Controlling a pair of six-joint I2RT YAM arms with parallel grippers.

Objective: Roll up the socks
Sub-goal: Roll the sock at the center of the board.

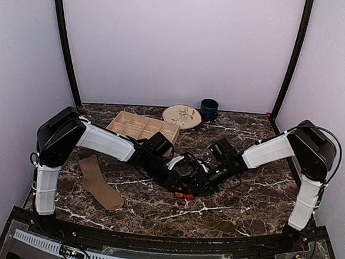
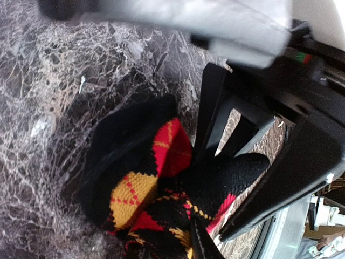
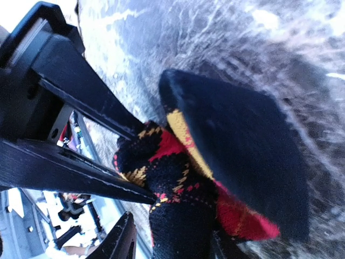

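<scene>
Socks like these are soft, light and floppy. They bend any way and will not break. They should not slip much in the fingers, but a roll can spring open if it is let go. I think the best place to hold one is at the toe end. Pinch both layers there, then turn it over and over toward the cuff.

Count them: two socks. The tan sock (image 1: 100, 184) lies flat on the desk (image 1: 238, 211), well off to the left of the left tool (image 2: 215, 194), and no tool is on it. The left tool is closed on a fold of the argyle sock (image 2: 140, 189), with a black bit of it squeezed between the fingers. That sock is bunched up on the desk, right between the two tools. The right tool (image 3: 146, 164) has its tips at the sock too, with cloth between them, but I cannot tell if it is pinching or letting go.

Two tools, then. Behind them, away from the arms, sit one tray (image 1: 142, 126), one plate (image 1: 182, 116) and one mug (image 1: 209, 109), all well apart from the socks.
</scene>
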